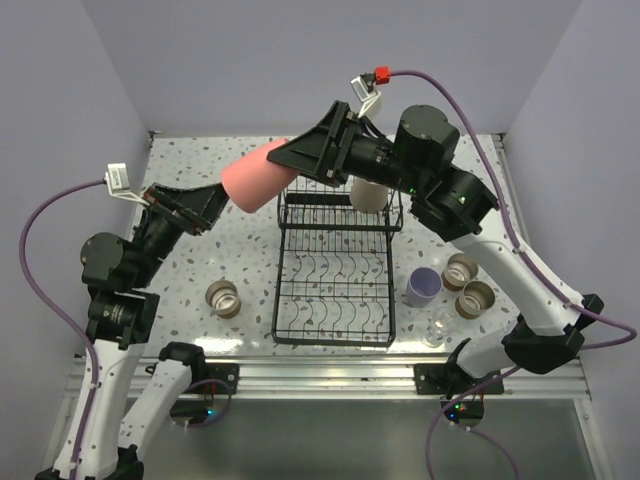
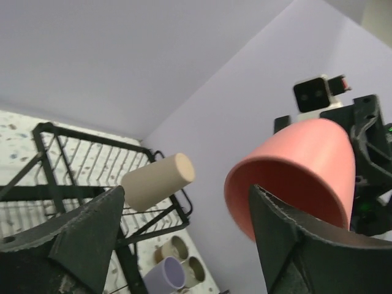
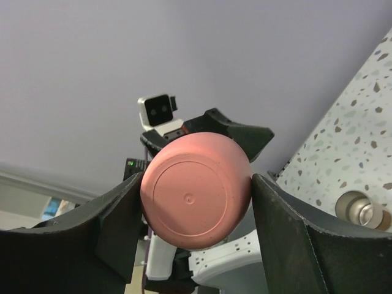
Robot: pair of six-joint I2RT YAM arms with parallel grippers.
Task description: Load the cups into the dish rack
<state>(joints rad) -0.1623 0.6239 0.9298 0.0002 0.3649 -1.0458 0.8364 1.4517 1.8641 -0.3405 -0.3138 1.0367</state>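
Overhead view of two robot arms reaching over a speckled surface [image 1: 240, 250] enclosed by pale lavender walls. Between them, held in the air to the left of the dish rack's far end, is a pink cup [image 1: 255, 180] lying on its side. Its base points toward the right arm and its open mouth toward the left arm.

The right gripper [image 1: 290, 158] is clamped on the cup. In the right wrist view its two black fingers press against opposite sides of the base end. The left gripper [image 1: 218, 196] sits just at the cup's mouth with its fingers spread wide. In the left wrist view the rim shows just behind one finger [image 2: 294, 245] and nothing is pinched between them.

The black wire dish rack [image 1: 335, 343] stands at the centre of the surface. A beige cup [image 1: 368, 195] rests tilted in its raised basket section at the far end; the lower section of curved tines holds nothing.

On the surface to the right of the rack stand a lavender cup [image 1: 423, 287], two tan cups [image 1: 461, 270] [image 1: 476, 298] and a small clear glass [image 1: 436, 330]. A third tan cup [image 1: 223, 298] stands alone to the left of the rack.
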